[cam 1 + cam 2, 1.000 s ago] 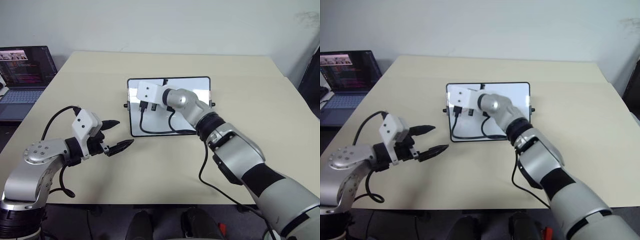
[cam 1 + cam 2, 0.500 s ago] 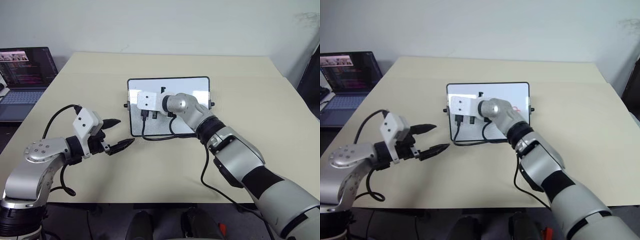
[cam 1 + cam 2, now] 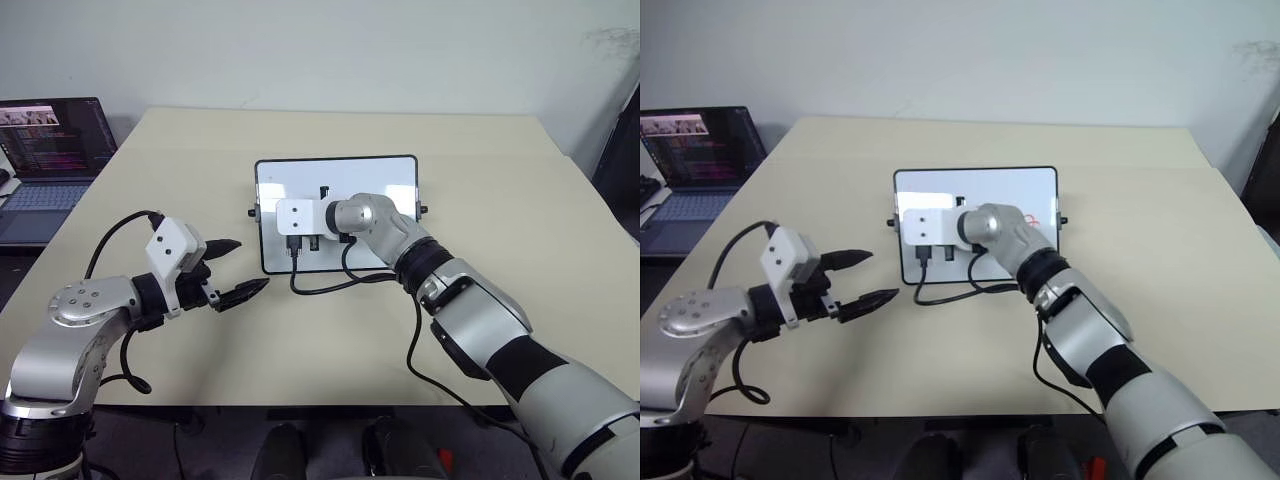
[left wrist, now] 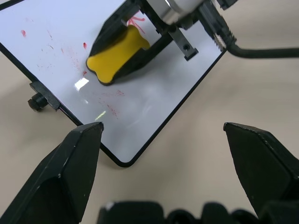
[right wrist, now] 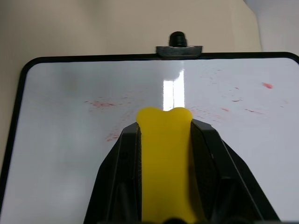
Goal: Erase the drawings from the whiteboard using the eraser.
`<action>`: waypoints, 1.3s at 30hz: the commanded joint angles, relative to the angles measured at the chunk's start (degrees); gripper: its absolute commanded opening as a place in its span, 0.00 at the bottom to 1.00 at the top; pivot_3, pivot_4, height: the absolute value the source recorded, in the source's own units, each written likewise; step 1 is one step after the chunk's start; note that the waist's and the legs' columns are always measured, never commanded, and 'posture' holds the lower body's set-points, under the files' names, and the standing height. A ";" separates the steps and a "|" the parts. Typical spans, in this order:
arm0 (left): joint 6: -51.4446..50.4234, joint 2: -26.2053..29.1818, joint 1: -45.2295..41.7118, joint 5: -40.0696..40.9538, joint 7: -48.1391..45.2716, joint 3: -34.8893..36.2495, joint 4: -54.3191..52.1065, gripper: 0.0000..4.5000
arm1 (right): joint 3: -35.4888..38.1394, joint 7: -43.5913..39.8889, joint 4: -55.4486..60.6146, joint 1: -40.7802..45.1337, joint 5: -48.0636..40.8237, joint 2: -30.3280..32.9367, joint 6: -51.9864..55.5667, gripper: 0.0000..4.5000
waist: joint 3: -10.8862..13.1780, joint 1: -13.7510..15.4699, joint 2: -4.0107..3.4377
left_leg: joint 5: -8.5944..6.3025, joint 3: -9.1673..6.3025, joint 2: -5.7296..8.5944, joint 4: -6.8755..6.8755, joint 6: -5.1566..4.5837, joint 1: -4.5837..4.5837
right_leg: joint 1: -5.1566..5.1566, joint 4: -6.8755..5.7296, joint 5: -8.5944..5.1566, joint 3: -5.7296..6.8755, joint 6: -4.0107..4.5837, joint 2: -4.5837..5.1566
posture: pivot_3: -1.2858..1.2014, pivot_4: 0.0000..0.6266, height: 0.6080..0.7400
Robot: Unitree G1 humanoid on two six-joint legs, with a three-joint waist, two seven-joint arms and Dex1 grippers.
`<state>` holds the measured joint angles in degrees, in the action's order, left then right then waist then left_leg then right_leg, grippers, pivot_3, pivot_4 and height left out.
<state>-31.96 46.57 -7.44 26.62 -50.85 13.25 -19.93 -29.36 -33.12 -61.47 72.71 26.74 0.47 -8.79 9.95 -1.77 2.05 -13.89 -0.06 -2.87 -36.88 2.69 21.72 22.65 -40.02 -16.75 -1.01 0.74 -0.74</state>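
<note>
I'm gripping the light, slightly squashy eraser (image 5: 164, 158) by its long sides in my right gripper (image 5: 164, 128) over the slick whiteboard (image 3: 380, 175), while my left gripper (image 3: 232, 270) is hanging open beside it.

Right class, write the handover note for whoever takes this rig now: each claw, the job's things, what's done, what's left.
Right claw: shut on the yellow eraser, held over the whiteboard.
Left claw: open, holding nothing, over the table beside the board.
Done: part of the board is wiped, with faint red smears left.
Left: a red drawing near the board's right end, a red squiggle by the eraser, plus specks.
</note>
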 commanded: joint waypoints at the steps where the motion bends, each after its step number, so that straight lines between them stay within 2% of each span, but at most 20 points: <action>1: 0.90 0.95 -0.15 0.50 -0.44 0.89 -1.27 1.00 | 1.60 10.88 -3.32 2.62 1.91 2.22 1.02 0.25 | 0.04 0.06 -0.04 | 0.01 0.00 0.00 -0.02 -0.01 0.01 | 0.00 0.00 0.01 0.01 0.02 0.00 | 0.52 0.24 1.00; 5: 0.96 0.94 -0.25 0.50 -0.54 0.83 -1.07 1.00 | 1.40 9.28 -4.89 3.13 1.43 2.55 0.91 0.25 | 0.03 0.08 -0.02 | 0.02 0.00 0.02 -0.02 -0.03 0.06 | 0.01 0.05 0.01 0.00 0.04 0.01 | 0.52 0.24 1.00; 10: 1.10 0.78 -0.43 0.42 -0.63 0.65 -0.86 1.00 | -1.07 -2.83 -3.70 -0.89 1.69 1.85 1.35 0.25 | 0.00 -0.05 0.01 | 0.00 0.00 0.01 0.15 -0.02 0.03 | 0.03 0.08 -0.04 -0.03 0.12 0.01 | 0.52 0.24 1.00; 13: 1.13 0.81 -0.38 0.34 -0.73 0.69 -0.84 1.00 | -1.44 -4.56 -2.09 -1.95 2.23 1.98 1.37 0.25 | 0.01 -0.05 -0.01 | 0.00 -0.02 -0.03 0.18 -0.03 -0.03 | 0.00 0.06 -0.06 0.00 0.11 0.00 | 0.52 0.24 1.00; 15: 1.09 0.83 -0.33 0.34 -0.75 0.77 -0.87 1.00 | -1.28 -1.86 -1.65 -1.66 2.75 1.91 1.15 0.25 | 0.02 -0.04 -0.02 | 0.01 -0.05 -0.03 0.17 -0.03 -0.08 | -0.04 0.06 -0.06 0.00 0.10 0.00 | 0.52 0.24 1.00; 20: 1.13 0.75 0.04 0.30 -0.67 0.90 -1.04 1.00 | 0.90 10.87 -2.25 1.75 2.57 1.48 -0.71 0.25 | 0.05 -0.03 -0.05 | 0.02 -0.09 -0.03 0.13 -0.04 -0.09 | -0.04 0.04 -0.08 0.00 0.17 0.00 | 0.52 0.24 1.00; 22: 1.18 0.73 0.31 0.31 -0.70 0.94 -1.16 1.00 | 1.31 12.45 -2.71 2.70 1.86 1.19 -1.97 0.25 | 0.06 -0.01 -0.05 | 0.02 -0.08 -0.02 0.13 -0.04 -0.02 | 0.02 0.04 -0.07 0.00 0.16 0.00 | 0.52 0.24 1.00; 27: 1.27 0.71 0.40 0.38 -0.75 0.91 -1.17 1.00 | -0.51 5.94 -3.34 1.24 1.82 -0.23 -2.34 0.25 | 0.04 -0.12 -0.01 | 0.00 0.02 -0.02 0.26 -0.02 0.35 | 0.47 0.06 0.05 -0.10 0.36 0.00 | 0.52 0.24 1.00; 30: 1.18 0.81 0.54 0.41 -0.72 1.06 -1.35 1.00 | -2.67 -2.79 -2.39 -1.54 2.37 -0.32 -1.66 0.25 | 0.02 -0.19 0.01 | 0.00 0.05 -0.02 0.51 -0.01 0.30 | 0.53 0.07 0.04 -0.12 0.36 0.00 | 0.52 0.24 1.00; 32: 1.12 0.88 0.67 0.51 -0.77 1.24 -1.45 1.00 | -3.37 -4.49 -1.38 -2.55 2.93 0.09 -1.70 0.25 | 0.02 -0.20 0.01 | 0.00 0.05 -0.02 0.66 -0.02 0.21 | 0.52 0.08 -0.01 -0.12 0.37 0.00 | 0.52 0.24 1.00; 34: 1.07 0.93 0.80 0.53 -0.78 1.34 -1.52 1.00 | -3.03 -0.78 -0.93 -2.10 3.45 0.25 -1.71 0.25 | 0.03 -0.12 0.00 | 0.01 0.03 -0.03 0.73 -0.02 0.17 | 0.52 0.06 -0.03 -0.09 0.37 0.00 | 0.52 0.24 1.00; 39: 1.01 1.02 0.92 0.64 -0.91 1.30 -1.59 1.00 | 0.29 15.06 -2.23 2.87 2.86 -0.25 -3.30 0.25 | 0.10 -0.06 -0.01 | 0.07 0.01 -0.02 0.70 -0.03 0.17 | 0.53 0.06 -0.04 -0.10 0.36 0.00 | 0.52 0.24 1.00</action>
<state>-31.93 46.75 -6.33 26.63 -51.64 13.26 -19.94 -31.32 -23.02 -62.48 73.25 28.71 -1.07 -12.82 10.05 -1.83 2.04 -13.78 -0.05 -2.87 -36.18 2.68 21.92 23.20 -39.96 -16.79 -1.11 1.09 -0.74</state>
